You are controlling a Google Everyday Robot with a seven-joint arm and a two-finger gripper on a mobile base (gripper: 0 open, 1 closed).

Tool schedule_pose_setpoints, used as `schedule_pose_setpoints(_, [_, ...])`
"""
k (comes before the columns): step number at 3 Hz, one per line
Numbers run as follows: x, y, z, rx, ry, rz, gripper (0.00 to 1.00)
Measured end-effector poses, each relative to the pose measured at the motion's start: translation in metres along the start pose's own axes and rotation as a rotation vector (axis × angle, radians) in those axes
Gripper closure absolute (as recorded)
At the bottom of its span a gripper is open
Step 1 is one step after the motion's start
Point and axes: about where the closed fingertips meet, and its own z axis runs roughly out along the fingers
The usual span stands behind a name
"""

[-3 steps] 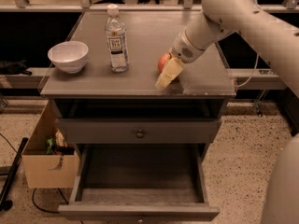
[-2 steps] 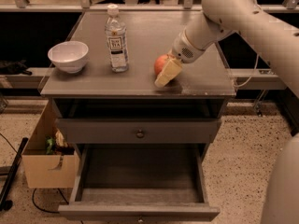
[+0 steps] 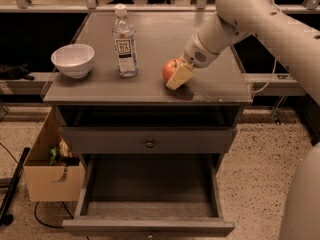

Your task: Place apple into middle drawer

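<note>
Apple (image 3: pixel 169 69) and the gripper (image 3: pixel 176 76) at its right have edged left mid-grasp, whether clamped I cannot tell; next, lift it into the open middle drawer (image 3: pixel 150 189).

The one camera looks down from high in front of the desk (image 3: pixel 150 39), fairly near, facing its back edge. The gripper (image 3: pixel 178 76) sits by the front edge, right of the middle.
</note>
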Motion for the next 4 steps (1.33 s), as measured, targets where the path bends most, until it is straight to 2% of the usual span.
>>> schedule_pose_setpoints(1, [0.000, 0.000, 0.000, 0.000, 0.000, 0.000, 0.93])
schedule_pose_setpoints(2, [0.000, 0.000, 0.000, 0.000, 0.000, 0.000, 1.00])
schedule_pose_setpoints(3, [0.005, 0.000, 0.002, -0.003, 0.003, 0.009, 1.00])
schedule_pose_setpoints(4, [0.016, 0.007, -0.017, 0.022, -0.016, 0.007, 1.00])
